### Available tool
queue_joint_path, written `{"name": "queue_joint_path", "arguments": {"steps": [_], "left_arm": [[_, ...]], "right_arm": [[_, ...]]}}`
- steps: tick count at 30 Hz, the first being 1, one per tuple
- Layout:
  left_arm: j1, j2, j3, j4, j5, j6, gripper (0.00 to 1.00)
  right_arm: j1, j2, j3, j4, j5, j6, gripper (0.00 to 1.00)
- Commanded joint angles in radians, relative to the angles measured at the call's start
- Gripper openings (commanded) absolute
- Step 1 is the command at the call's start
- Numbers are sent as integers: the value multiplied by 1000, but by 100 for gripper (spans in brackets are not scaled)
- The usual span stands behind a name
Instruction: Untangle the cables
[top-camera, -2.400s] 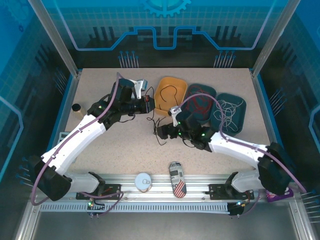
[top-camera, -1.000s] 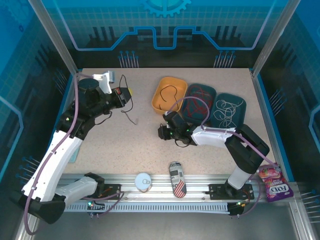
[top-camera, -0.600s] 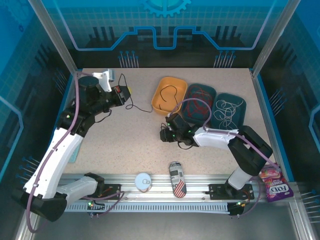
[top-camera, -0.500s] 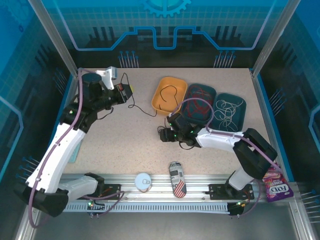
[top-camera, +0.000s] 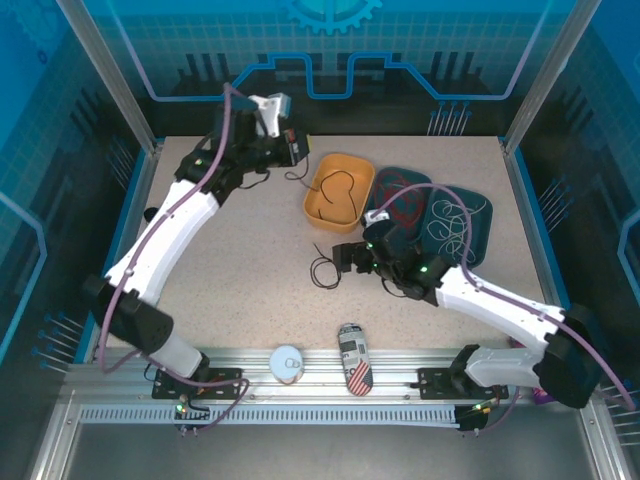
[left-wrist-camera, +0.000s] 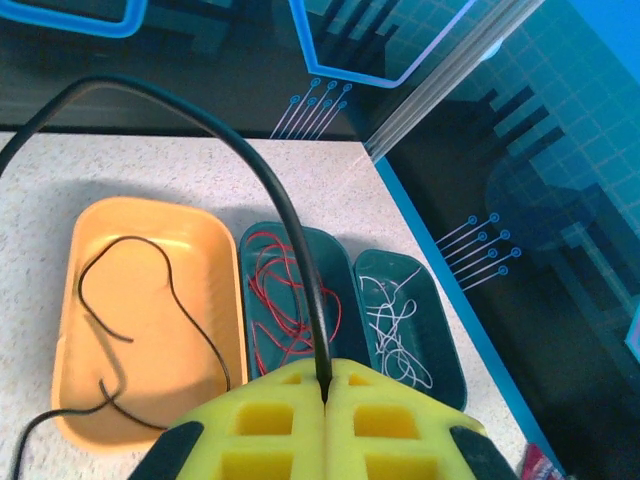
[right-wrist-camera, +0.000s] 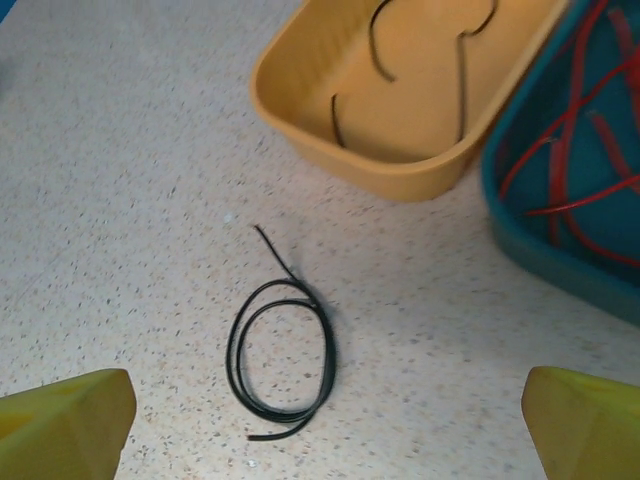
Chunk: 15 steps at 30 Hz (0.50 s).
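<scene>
My left pincer (left-wrist-camera: 325, 400) is clamped tight, pads pressed together on a black cable (left-wrist-camera: 270, 170) that rises from the seam and arcs away to the left. It hangs high over the orange tray (left-wrist-camera: 150, 205), where another black strand (left-wrist-camera: 165, 280) already lies. Beside that tray sit a teal tray (left-wrist-camera: 290, 235) with the red cables (left-wrist-camera: 275, 300) and a second teal tray (left-wrist-camera: 400, 265) with the white cables (left-wrist-camera: 395, 330). I judge the step here is dropping this strand with its own colour. I should come down low over the middle of the orange tray before letting go, so the springy tail cannot flick into the red one. A dark line crosses the tray's near rim; I cannot tell whether it is my cable's tail, so I would gather the slack inward first. My right pincer (right-wrist-camera: 325, 415) stands spread wide, a yellow tip at each lower corner of its wrist view, and holds nothing. A coiled black cable (right-wrist-camera: 328, 350) lies flat on the desk (right-wrist-camera: 120, 200) between the tips, just short of the orange tray. To take it cleanly, I should centre over one side of the coil where the turns run together, drop until the tips nearly brush the desk, then close across the wire rather than along it.
</scene>
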Motion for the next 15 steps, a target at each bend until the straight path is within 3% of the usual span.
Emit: {"name": "queue_joint_path", "arguments": {"steps": [1, 9, 15], "left_arm": [[-19, 97, 126, -2, -26, 74, 0], [-34, 381, 488, -114, -34, 148, 0], [-44, 487, 577, -142, -37, 212, 0]], "right_arm": [[-12, -95, 9, -107, 131, -11, 100], [-45, -268, 25, -265, 232, 10, 100], [-61, -319, 63, -334, 251, 23, 100]]}}
